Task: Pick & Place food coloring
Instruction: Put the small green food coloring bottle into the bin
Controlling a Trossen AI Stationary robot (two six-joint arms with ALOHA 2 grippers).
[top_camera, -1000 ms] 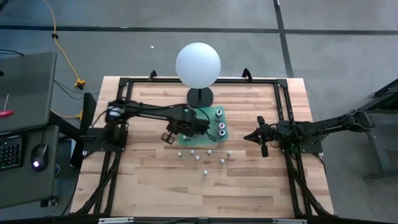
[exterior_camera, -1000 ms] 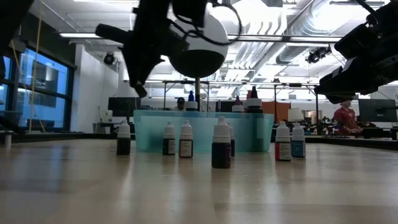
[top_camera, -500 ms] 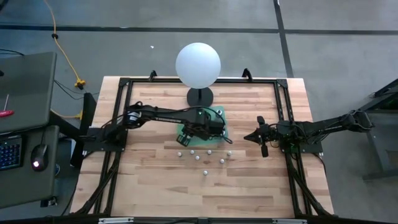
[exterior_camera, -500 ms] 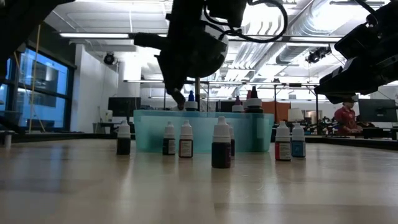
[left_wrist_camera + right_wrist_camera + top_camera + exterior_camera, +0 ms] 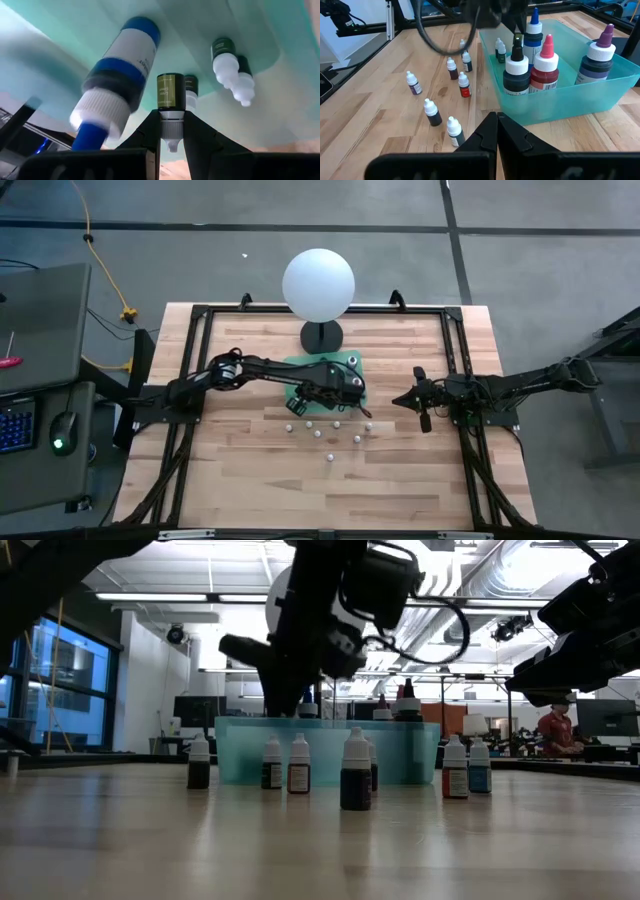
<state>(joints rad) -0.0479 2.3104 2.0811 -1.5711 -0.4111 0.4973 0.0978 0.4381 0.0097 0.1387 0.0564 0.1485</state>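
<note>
The food coloring is several tiny bottles with white caps. Some stand on their bases on the wooden table [image 5: 329,458] [image 5: 356,772] [image 5: 433,112]; a few stand in the teal bin [image 5: 352,363] [image 5: 235,75]. My left gripper [image 5: 325,392] [image 5: 171,131] is over the bin, pointing down, shut on one small green-labelled bottle [image 5: 171,92]. My right gripper [image 5: 415,400] [image 5: 495,131] waits shut to the right of the bin, touching nothing. My left gripper pinches the small green-labelled bottle by its white cap [image 5: 171,124] between the two fingers [image 5: 149,131], coming from above and pointing down. The bottle hangs upright below the fingers, inside the bin's outline. I cannot tell whether its base touches the bin floor.
Larger dropper bottles with black, blue, pink and purple tips stand in the bin [image 5: 547,65]. A big white sphere on a black stand [image 5: 318,285] rises behind the bin. A black frame [image 5: 455,350] rims the table. Free wood lies toward the near edge.
My left gripper has moved toward the table's right. It has gone from beside the bin's left side to over the bin. The standing bottles on the table have kept their places.
</note>
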